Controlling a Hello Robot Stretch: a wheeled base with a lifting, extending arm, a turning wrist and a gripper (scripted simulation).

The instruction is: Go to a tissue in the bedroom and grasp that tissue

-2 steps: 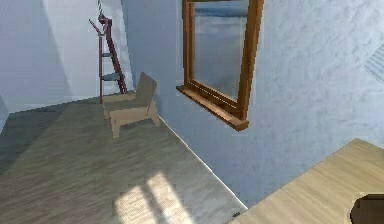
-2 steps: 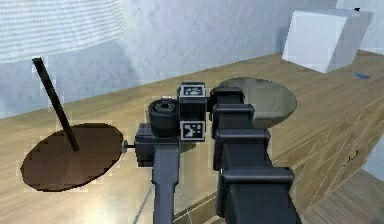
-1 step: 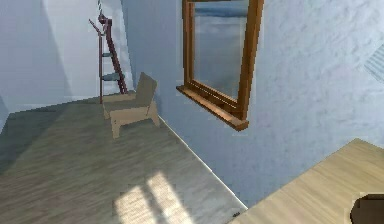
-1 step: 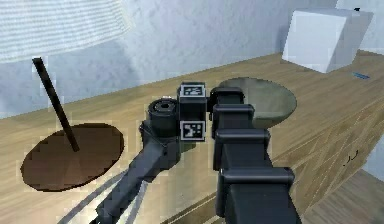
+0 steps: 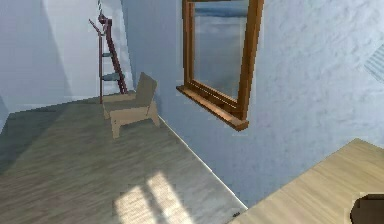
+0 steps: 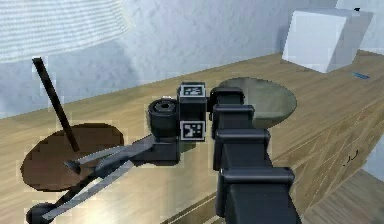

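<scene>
a blue-walled room. in the forward view a chair (image 5: 132,104) stands by the far wall with a tall rack (image 5: 110,58) behind it, and a wood-framed window (image 5: 220,60) is set in the right wall. the corner of a wooden surface (image 5: 330,190) shows at near right.

in the arm side view the dark arm (image 6: 245,165) reaches out over that surface. the tool (image 6: 58,188) points left, its thin fingers (image 6: 110,158) lying across the dark round base of a lamp (image 6: 95,140). i cannot tell whether it holds anything, or how its fingers are set. a grey round mat (image 6: 262,98) lies just right of the arm. at far right, well apart from the tool, stands a white box (image 6: 320,40), likely the tissue by its shape and colour.

the approach to the surface looks done and the reach is the step in hand, but the tool is aimed at the lamp, not the box. the next move likely calls for shifting the base to the right until the arm lines up with the box, then extending toward it.
</scene>
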